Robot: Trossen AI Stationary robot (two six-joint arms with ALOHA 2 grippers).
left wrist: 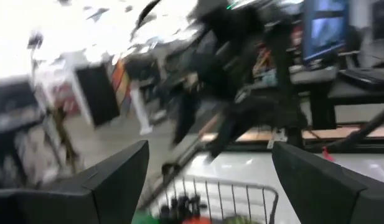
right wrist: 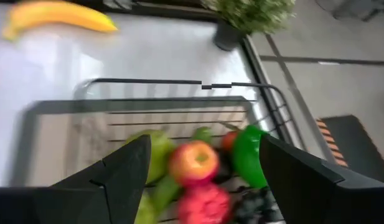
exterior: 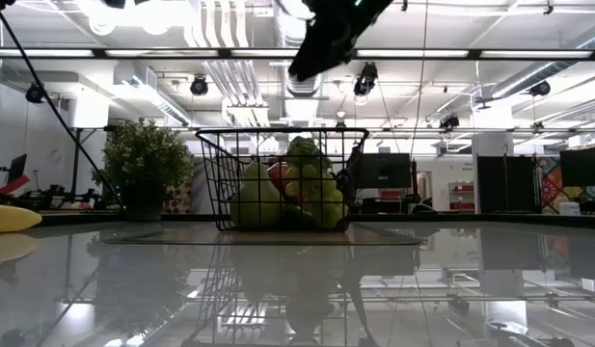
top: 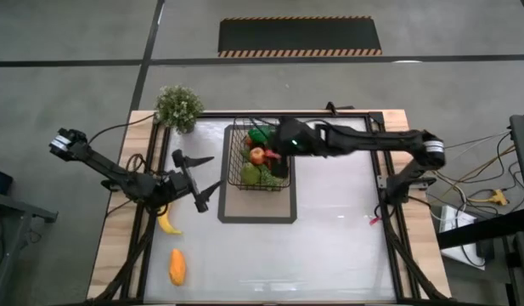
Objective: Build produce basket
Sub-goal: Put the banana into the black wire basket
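The basket (top: 260,165) sat on the mat (top: 257,211) at the table's back, already piled with fruit. Left outside were the banana (top: 167,223) and an orange piece (top: 177,266) near the left edge. Both looked light, smooth and rigid; the banana would best be pinched across its middle. The left gripper (top: 200,182) hung wide open between banana and basket. The right gripper (right wrist: 201,168) hovered, open and empty, over the basket.

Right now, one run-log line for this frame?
right tool: open, over basket | left tool: open, left of basket | banana, orange piece: on table
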